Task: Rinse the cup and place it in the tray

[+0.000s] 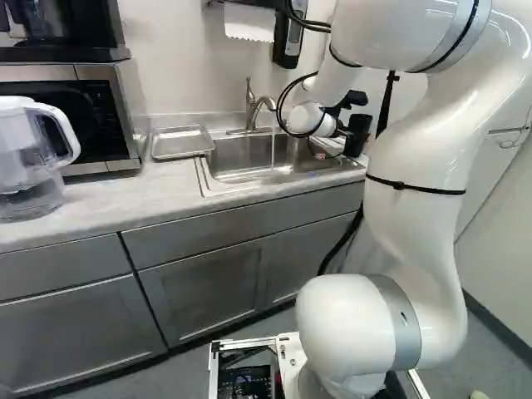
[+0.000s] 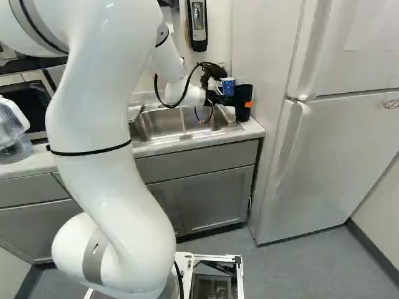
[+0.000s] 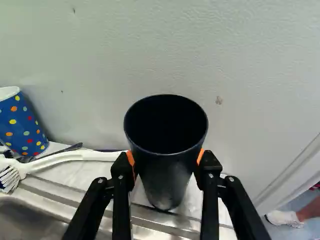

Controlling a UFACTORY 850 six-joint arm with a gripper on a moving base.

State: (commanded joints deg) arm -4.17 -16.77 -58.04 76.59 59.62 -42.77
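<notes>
A kitchen is being shown here, a compact one!
A metal sink [image 1: 237,166] is seen set into a pale countertop [image 1: 108,204], topped by a curved faucet [image 1: 264,103], with a metal tray [image 1: 181,143] placed just beside; grey cabinets [image 1: 199,287] are fitted below. To the left, a microwave [image 1: 125,120] and a clear pitcher [image 1: 25,162] are spotted; across in the right base view, a tall refrigerator [image 2: 349,143] is picked out. Paper towels [image 1: 249,22] and a wall dispenser [image 2: 197,25] are mounted above, and a white dish brush [image 3: 75,157] is caught by the wrist view.
</notes>
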